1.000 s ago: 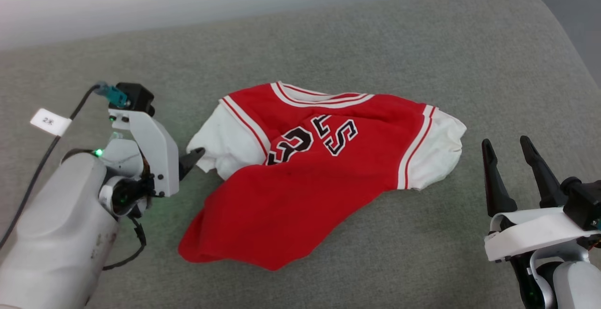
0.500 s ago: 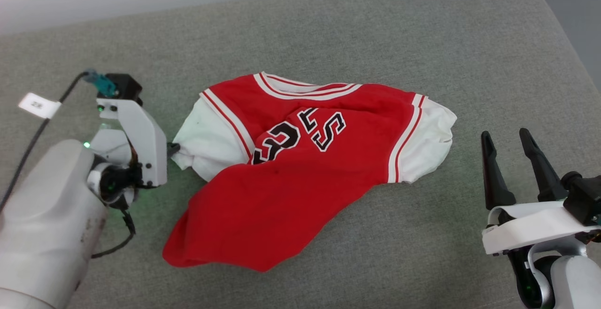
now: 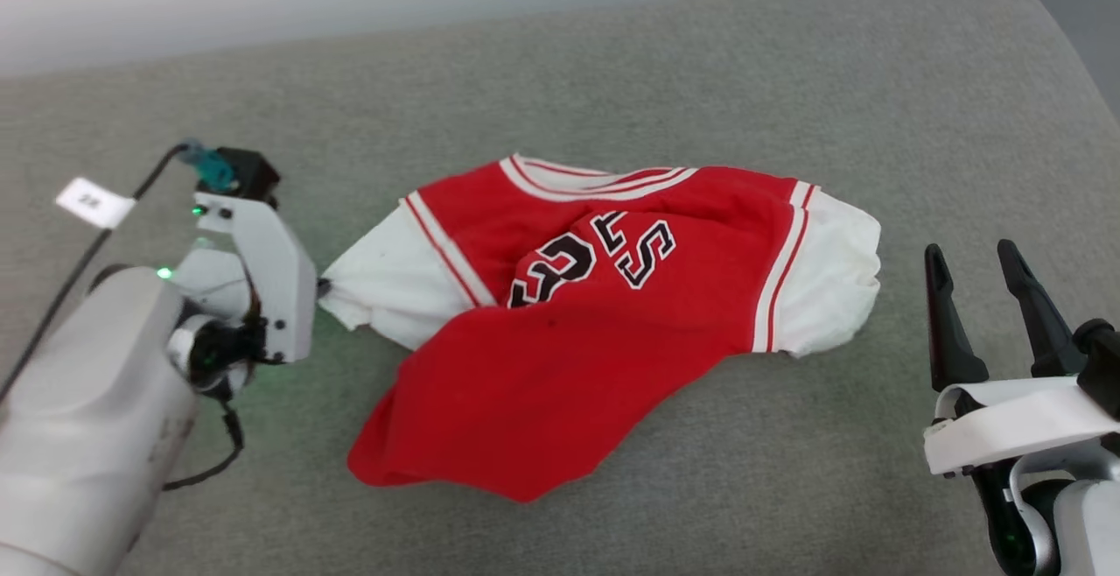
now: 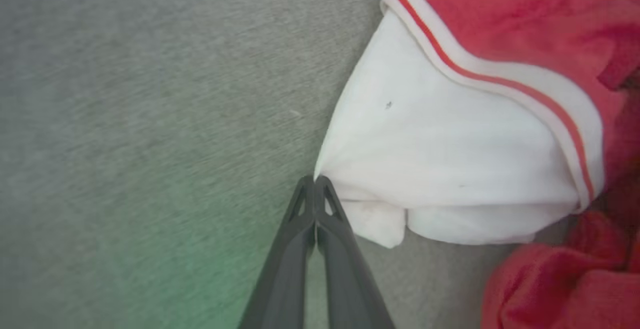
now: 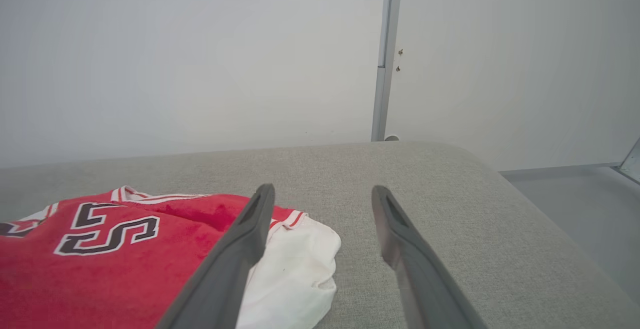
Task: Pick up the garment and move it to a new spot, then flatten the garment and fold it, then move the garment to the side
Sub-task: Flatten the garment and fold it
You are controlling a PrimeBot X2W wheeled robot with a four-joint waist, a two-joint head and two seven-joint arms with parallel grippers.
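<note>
Head view: the garment [image 3: 569,366], a red jersey with white sleeves and black "3" and "S" characters, lies crumpled in the middle of a grey upholstered surface [image 3: 612,77]. Its striped collar is on the far side and its red hem bunches toward the near left. The left hand [image 3: 322,287] is at the left, its fingers pressed together on the tip of the garment's left white sleeve [image 3: 385,278], which is drawn out to a point toward it. A dark cable with a white tag [image 3: 94,201] runs along that arm. The right hand [image 3: 970,249] is at the near right, apart from the garment, fingers spread wide and holding nothing.

Left wrist view: the two dark fingers meet at their tips, pinching the very edge of the white sleeve. The cloth fans out to the right from that pinch, up to the red-and-white striped trim.

Right wrist view: the fingers stand well apart over the grey surface, the left one crossing in front of the garment's right sleeve. A pale wall [image 5: 200,44] with a metal post [image 5: 382,69] stands beyond.
</note>
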